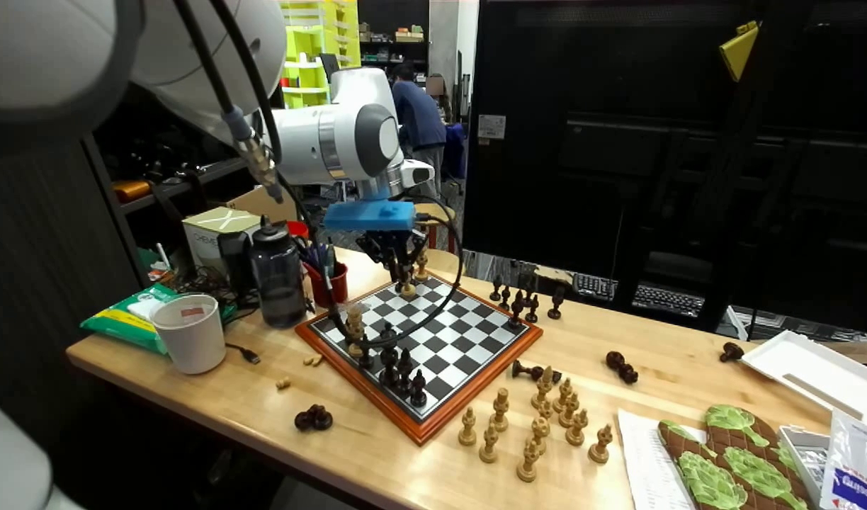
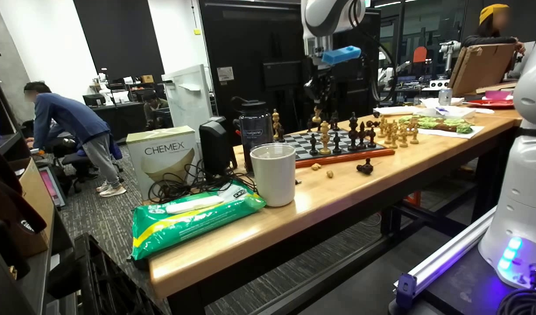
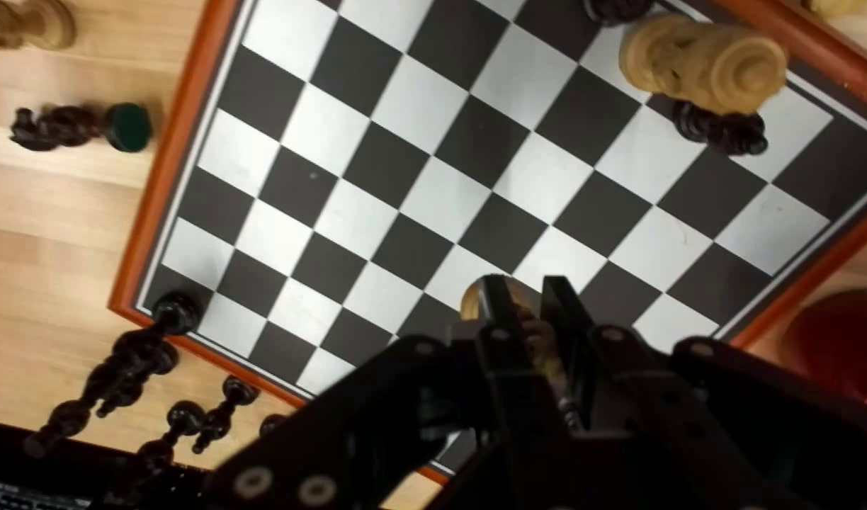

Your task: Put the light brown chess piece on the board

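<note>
The white robot arm with grey joints (image 1: 320, 145) is reaching out over the pale wooden counter (image 1: 242, 382), its wrist bending down above the square chessboard (image 1: 469, 340) with black and white checks and a thick reddish-brown frame. A blue rectangular block (image 1: 370, 214) is riding on the wrist.

In the wrist view the board's middle squares are lying open, giving a broad stretch of room. Around the board things are standing closer: a dark translucent bottle with a black lid (image 1: 278, 280) beside it, and a red plastic pen cup (image 1: 334, 285) between bottle and frame. A group of light brown wooden pieces (image 1: 500, 409) is standing near the board, while glossy dark brown pieces (image 1: 517, 308) are clustering around one corner. Small dark wooden pieces (image 1: 404, 372) are lining another edge on the board itself, a tall light brown piece (image 1: 355, 327) standing by them. A fallen dark piece with a green base (image 3: 69, 127) is lying just outside the frame.

The slim black fingers (image 3: 562, 312) are pointing down and clamping the light brown chess piece (image 2: 316, 116) over the board, near its far corner in an exterior view. The piece is showing turned wood and a round base; its upper part is hiding between the fingers. The base is not touching the squares.
</note>
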